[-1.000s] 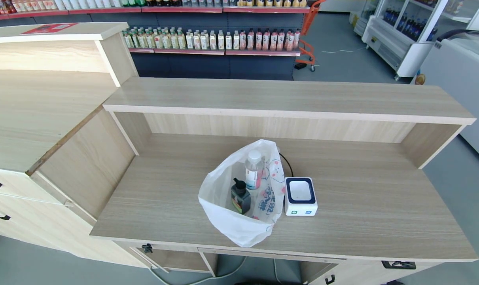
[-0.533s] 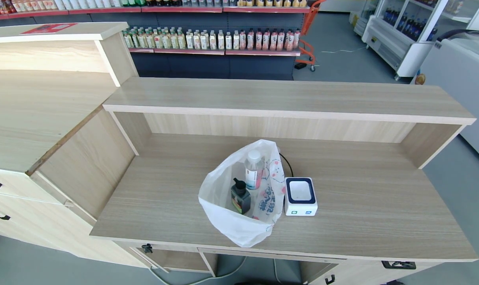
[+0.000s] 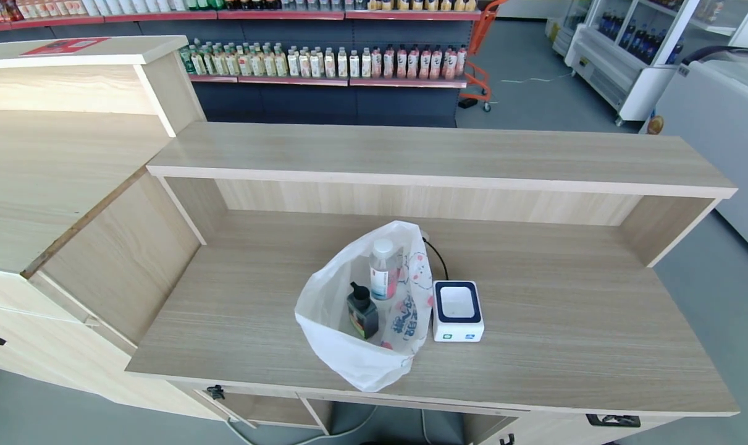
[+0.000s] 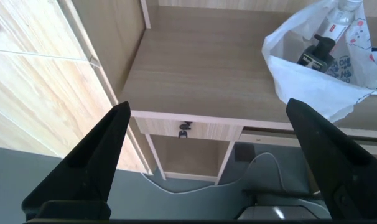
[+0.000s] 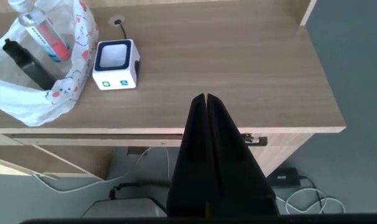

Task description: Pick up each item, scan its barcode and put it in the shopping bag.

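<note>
Since the bottle and pump already sit in the bag at the scanner's 9 o'clock, your task looks finished; your left gripper gapes wide, your right gripper is pinched together, empty.

The left hand and right hand are matte black and wedge-shaped.

A light wood-grain counter is backed by a raised upper ledge. 2 things are set directly on its lower surface: a white plastic shopping bag, stood open near the front edge, and a small white scanner with a dark-framed top, placed just beside the bag on the robot's right. A black cable is laid from behind the scanner toward the back.
</note>
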